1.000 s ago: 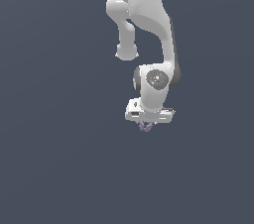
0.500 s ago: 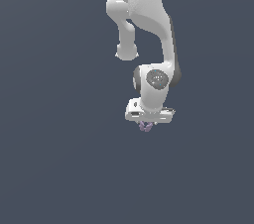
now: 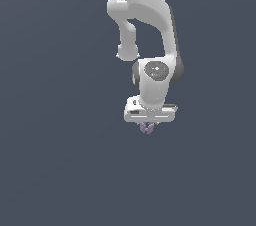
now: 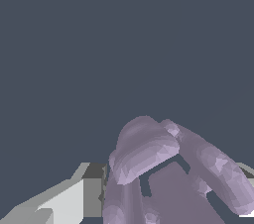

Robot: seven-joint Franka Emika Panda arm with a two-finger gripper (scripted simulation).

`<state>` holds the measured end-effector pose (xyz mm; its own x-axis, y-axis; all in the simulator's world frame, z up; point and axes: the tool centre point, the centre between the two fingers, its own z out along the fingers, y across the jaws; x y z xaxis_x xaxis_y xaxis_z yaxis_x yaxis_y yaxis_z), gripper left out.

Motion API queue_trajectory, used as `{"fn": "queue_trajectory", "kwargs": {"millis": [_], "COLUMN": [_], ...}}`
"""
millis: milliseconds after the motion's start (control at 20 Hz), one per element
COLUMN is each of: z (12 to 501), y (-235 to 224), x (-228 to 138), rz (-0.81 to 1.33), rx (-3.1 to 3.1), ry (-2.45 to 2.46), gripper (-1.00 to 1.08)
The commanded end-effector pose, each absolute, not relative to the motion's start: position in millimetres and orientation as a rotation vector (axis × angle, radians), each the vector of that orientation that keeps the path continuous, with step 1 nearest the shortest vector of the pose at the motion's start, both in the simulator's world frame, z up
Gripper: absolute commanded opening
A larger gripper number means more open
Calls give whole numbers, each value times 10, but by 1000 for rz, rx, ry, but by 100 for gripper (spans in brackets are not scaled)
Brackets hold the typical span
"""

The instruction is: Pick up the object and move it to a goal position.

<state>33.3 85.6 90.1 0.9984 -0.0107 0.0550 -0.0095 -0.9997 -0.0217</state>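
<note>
The object [image 3: 146,128] is a small pale lilac lumpy shape that peeks out just under the white hand of the arm in the exterior view. In the wrist view the object [image 4: 163,168] fills the near field, its rounded lobes sitting between the fingers. One grey-white finger [image 4: 74,198] presses against its side; the other finger barely shows at the frame's edge. My gripper [image 3: 147,126] is shut on the object. Most of the fingers are hidden behind the hand in the exterior view.
The white arm [image 3: 145,30] reaches down from the top of the exterior view. Around it lies only a plain dark grey-blue surface [image 3: 60,160]. No goal marker shows.
</note>
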Motion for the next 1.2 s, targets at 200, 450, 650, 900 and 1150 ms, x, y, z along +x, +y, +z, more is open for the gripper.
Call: {"fn": "queue_trajectory", "kwargs": {"millis": [200,450,650,900,1150], "z": [1442,1958,2361,2853,3345], "y": [772,702,651,588,523], "x": [544,710,818,925,1005], "rz": [-199,-302,-378,-469,-555], "rx": [-3083,-3039,-2999,-2942,-2879], "ry": [-123,-252,-350,-465,-576], "gripper": [-100,-100,-100,-100,-100]}}
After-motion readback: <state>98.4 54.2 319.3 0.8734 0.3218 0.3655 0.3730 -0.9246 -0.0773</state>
